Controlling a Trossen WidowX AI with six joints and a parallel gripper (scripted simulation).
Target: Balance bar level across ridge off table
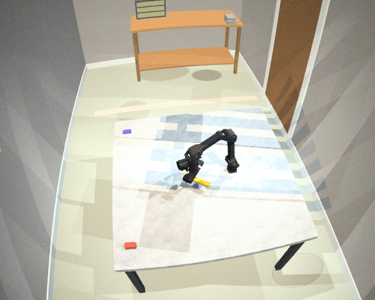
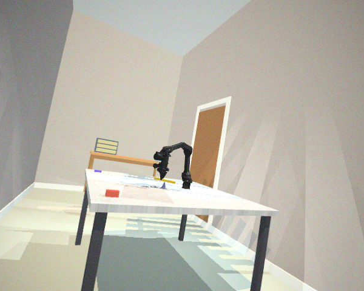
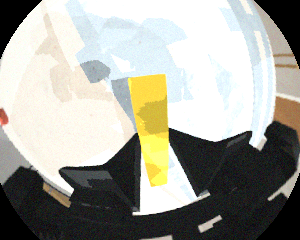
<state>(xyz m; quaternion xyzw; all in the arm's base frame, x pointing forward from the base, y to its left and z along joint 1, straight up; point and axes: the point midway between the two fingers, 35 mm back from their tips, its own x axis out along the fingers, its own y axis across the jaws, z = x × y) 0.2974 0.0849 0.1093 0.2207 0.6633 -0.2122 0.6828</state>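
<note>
My gripper (image 1: pixel 189 177) (image 2: pixel 163 176) (image 3: pixel 153 134) is shut on one end of the yellow bar (image 1: pixel 202 181) (image 2: pixel 165 180) (image 3: pixel 151 120). The bar sticks out from the fingers, roughly level and a little above the table (image 1: pixel 232 225) (image 2: pixel 182 203). The small purple ridge (image 2: pixel 163 185) stands on the table just under the bar. It shows as a purple speck below the bar in the top view (image 1: pixel 195 186). The bar hides it in the wrist view. I cannot tell whether the bar touches the ridge.
A red block (image 1: pixel 129 245) (image 2: pixel 112 193) (image 3: pixel 2 116) lies near the table's front left corner. A small purple block (image 1: pixel 127 131) (image 2: pixel 97 171) lies at the far left. The arm's base (image 1: pixel 232 166) (image 2: pixel 186 184) stands to the right of the bar.
</note>
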